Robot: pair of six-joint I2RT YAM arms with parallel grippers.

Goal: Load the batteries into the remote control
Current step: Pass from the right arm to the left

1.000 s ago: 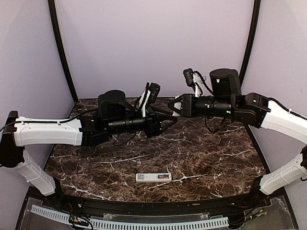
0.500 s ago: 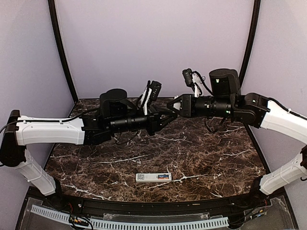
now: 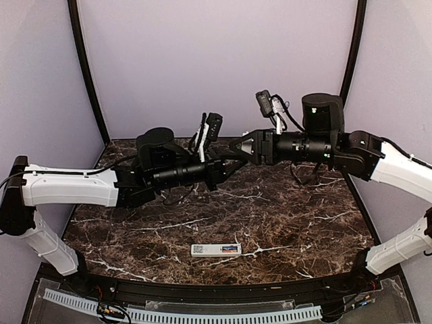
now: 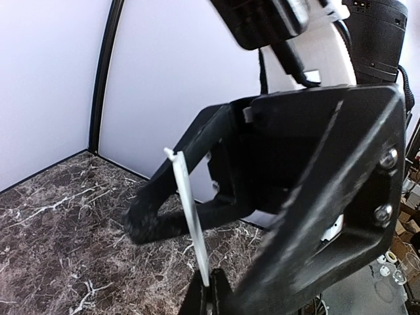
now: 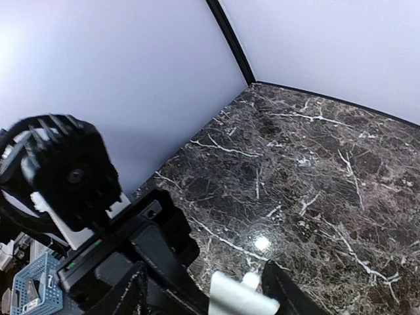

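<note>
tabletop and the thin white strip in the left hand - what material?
Tabletop: dark brown with white veining, glossy (glare spot in the right wrist view); marble or marble-print laminate, can't tell. White strip in the left hand: thin, flat, opaque matte white, small lip at its end; probably moulded plastic.

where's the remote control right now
In the top view the remote control lies flat on the marble table by its near edge, roughly centred, untouched; the left gripper holds a thin white strip in the air behind it.
</note>
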